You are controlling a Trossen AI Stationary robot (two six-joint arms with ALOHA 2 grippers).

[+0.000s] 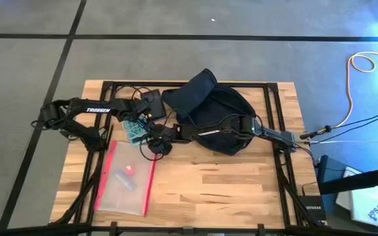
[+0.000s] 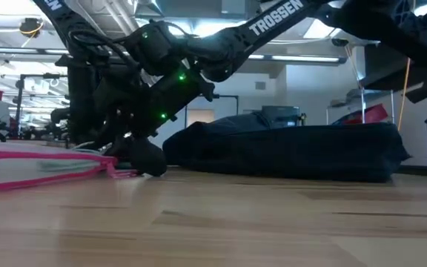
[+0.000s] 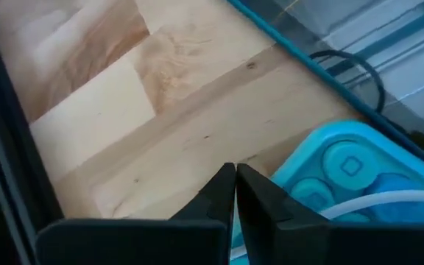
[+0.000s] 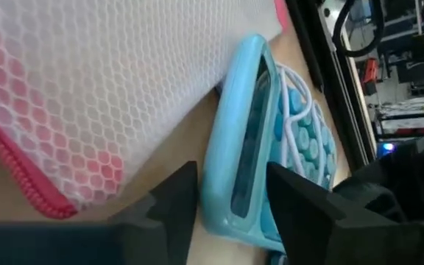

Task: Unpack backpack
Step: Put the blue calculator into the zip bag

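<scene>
The right gripper [image 4: 230,199] straddles the edge of a rigid blue calculator [image 4: 271,140], fingers parted. The left gripper [image 3: 234,184] is closed and empty. The backpack [image 1: 215,111] lies behind, soft and floppy; take it by bunched fabric.

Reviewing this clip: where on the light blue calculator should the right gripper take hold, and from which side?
Across its thin side edges. The right gripper already has open fingers straddling the calculator's edge, one on each side. It lies flat on the table beside the mesh pouch, so coming in low from the backpack side looks best. The left gripper sits shut beside it.
</scene>
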